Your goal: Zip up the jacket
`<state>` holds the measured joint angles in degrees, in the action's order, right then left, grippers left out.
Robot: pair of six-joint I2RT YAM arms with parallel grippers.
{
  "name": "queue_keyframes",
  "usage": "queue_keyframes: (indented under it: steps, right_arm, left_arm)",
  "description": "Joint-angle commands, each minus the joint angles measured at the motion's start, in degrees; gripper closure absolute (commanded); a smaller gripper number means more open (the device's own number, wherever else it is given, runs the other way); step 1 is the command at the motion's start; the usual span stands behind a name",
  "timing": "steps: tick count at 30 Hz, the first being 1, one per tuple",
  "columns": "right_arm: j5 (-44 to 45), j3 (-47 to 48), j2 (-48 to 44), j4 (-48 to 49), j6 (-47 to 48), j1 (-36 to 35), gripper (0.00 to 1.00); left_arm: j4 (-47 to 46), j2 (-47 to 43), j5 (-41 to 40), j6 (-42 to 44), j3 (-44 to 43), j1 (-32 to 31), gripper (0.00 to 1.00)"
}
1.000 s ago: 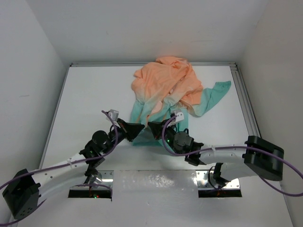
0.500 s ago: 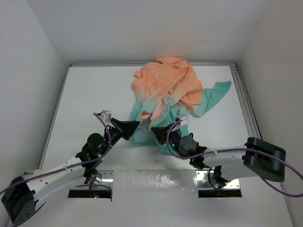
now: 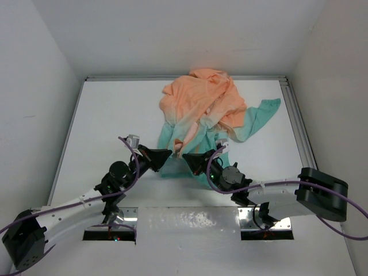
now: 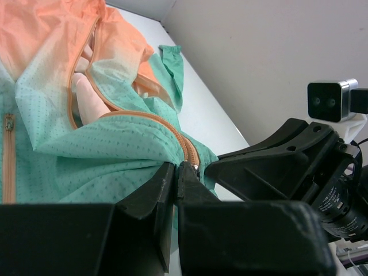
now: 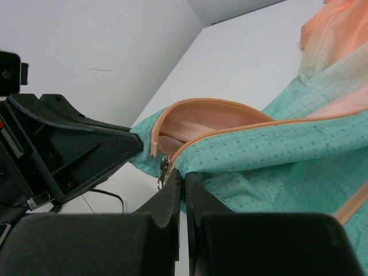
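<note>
Two black two-finger grippers meet at the near hem of a soft fabric jacket fading from peach-orange to teal-green [image 3: 201, 106], low in the centre of the overhead view. The left gripper [image 4: 177, 169] has its jaws pressed almost flat together. They pinch a thin fold of teal fabric just beside the bottom end of the orange zipper tape [image 4: 187, 149]. The right gripper [image 5: 184, 177] is likewise clamped narrow on the hem edge, right under the small metal zipper pull [image 5: 164, 168]. That pull hangs where the two orange tapes come together. In the overhead view the two grippers point toward each other, nearly touching, the left from the lower left and the right from the lower right. Above the pull the front gapes, showing pale pink lining [image 5: 201, 123]. The jacket lies crumpled on the white table [image 3: 103, 115], its orange part bunched at the upper centre near the back wall. One teal sleeve [image 3: 261, 115] stretches to the right.
</note>
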<state>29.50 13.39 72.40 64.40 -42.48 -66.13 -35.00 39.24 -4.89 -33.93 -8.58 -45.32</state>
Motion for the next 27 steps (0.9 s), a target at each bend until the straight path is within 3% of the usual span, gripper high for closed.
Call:
queue_keyframes:
  steps: [1, 19, 27]
  right_arm:
    - [-0.84, 0.41, -0.77, 4.42, -0.59, 0.12, 1.00]
    - [-1.63, 0.06, -0.24, 6.17, -0.50, 0.04, 1.00]
    - [-3.04, -0.73, -1.73, 7.23, -0.50, 0.12, 1.00]
  left_arm:
    - [-4.55, 0.39, 1.63, -0.52, 0.05, -0.12, 1.00]
    - [-5.86, 2.07, 2.42, -1.75, 0.14, -0.12, 1.00]
    - [-6.91, 1.89, 1.19, -8.07, 0.58, -0.12, 1.00]
